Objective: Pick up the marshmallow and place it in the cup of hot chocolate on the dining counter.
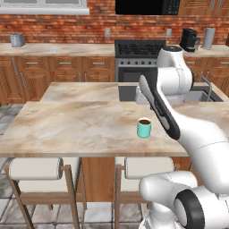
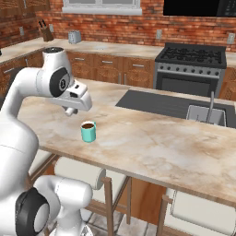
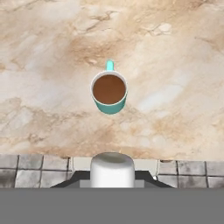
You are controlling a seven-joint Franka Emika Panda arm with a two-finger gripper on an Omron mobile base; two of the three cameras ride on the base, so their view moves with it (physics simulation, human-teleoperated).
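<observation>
Hand view: end effector [image 3: 112,183] clamped on marshmallow [image 3: 112,169], held above tabletop [image 3: 175,52] | cup of hot chocolate [image 3: 109,92] stands ahead of it, not beneath | risk: releasing now drops the marshmallow short of the cup, near the tabletop edge or onto the floor [image 3: 35,168] | risk: descending off-centre could tip the cup.

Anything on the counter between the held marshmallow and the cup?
No. In the hand view, bare marbled counter lies between the marshmallow and the cup.
</observation>
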